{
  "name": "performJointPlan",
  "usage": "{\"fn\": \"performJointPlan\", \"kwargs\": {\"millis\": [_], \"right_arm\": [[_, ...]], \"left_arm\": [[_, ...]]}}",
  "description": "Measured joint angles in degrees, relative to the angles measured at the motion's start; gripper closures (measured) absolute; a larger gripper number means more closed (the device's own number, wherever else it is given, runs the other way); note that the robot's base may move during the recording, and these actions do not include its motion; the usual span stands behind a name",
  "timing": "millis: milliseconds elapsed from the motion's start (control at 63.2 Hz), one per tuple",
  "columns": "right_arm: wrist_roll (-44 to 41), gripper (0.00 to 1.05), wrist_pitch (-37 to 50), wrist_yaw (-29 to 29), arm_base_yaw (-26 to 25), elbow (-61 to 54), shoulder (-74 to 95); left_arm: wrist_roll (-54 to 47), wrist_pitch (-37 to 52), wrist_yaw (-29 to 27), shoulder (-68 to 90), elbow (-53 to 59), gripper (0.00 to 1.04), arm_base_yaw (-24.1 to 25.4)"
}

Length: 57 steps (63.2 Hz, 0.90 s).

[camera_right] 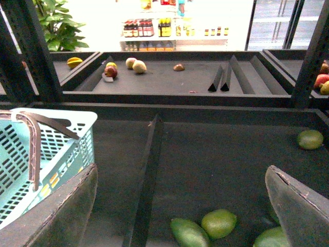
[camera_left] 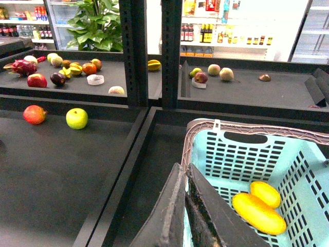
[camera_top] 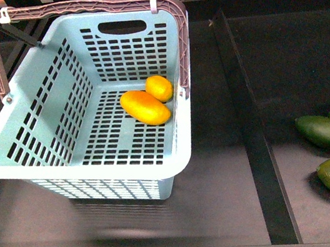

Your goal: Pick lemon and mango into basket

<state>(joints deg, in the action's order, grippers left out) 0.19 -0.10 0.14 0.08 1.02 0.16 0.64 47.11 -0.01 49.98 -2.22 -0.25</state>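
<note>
**Both fruits are in the basket**

The lemon (camera_top: 159,87) and the mango (camera_top: 144,107) lie touching on the basket (camera_top: 43,150) floor, near its right wall, so the job looks done. The left gripper (camera_left: 184,216) has its jaws pressed together and is drawn back from the basket. The right gripper (camera_right: 182,206) is spread wide short of the green fruits (camera_right: 205,229), holding nothing. The shelf (camera_top: 223,171) right of the basket is bare up to the divider (camera_top: 250,122).
</note>
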Motion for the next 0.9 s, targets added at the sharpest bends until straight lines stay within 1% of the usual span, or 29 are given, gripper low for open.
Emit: {"fn": "performJointPlan", "kwargs": {"millis": [142,301,633,902], "right_arm": [[-0.02,0.09,0.0,0.0,0.0,0.0,0.0],[-0.02,0.09,0.0,0.0,0.0,0.0,0.0],[0.0,0.09,0.0,0.0,0.0,0.0,0.0],[0.0,0.09,0.0,0.0,0.0,0.0,0.0]], "left_arm": [[-0.02,-8.81,0.0,-10.21,1.33,1.01,0.0],[-0.02,-16.11,0.0,-18.4,1.36,1.01,0.0],[-0.02,-27.26,0.0,-30.12,1.36,1.01,0.0],[-0.02,-33.57,0.0,-36.5,1.38,1.01,0.0]]}}
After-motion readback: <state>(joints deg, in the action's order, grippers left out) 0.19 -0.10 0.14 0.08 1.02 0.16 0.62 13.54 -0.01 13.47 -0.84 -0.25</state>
